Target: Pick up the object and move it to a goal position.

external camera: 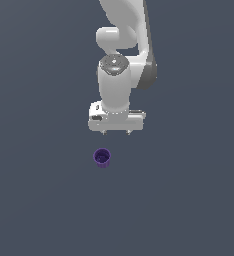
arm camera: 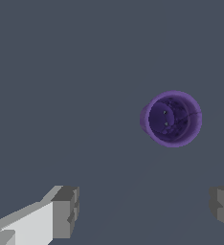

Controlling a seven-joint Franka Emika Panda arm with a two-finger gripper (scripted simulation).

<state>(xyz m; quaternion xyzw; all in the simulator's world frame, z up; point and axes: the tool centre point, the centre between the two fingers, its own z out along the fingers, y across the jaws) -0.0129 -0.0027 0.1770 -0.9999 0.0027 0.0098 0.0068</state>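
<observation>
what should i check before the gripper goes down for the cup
1. Jaws open: ok, gripper fingers stand wide apart.
2. Cup upright: ok, its open mouth shows in the wrist view.
3. Gripper centred over cup: not ok, the cup lies outside the gap between the fingers.
4. Cup free: ok, nothing touches it.
5. Path clear: ok, nothing else near the cup.
6. Goal position: cannot tell, no marker shows.

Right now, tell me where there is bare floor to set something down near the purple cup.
Nearly everywhere: the grey surface lies bare on both the exterior view's left and right of the cup, and below it. The only occupied spots are the cup itself and the space just above it in that view, where the open tool hangs.
</observation>
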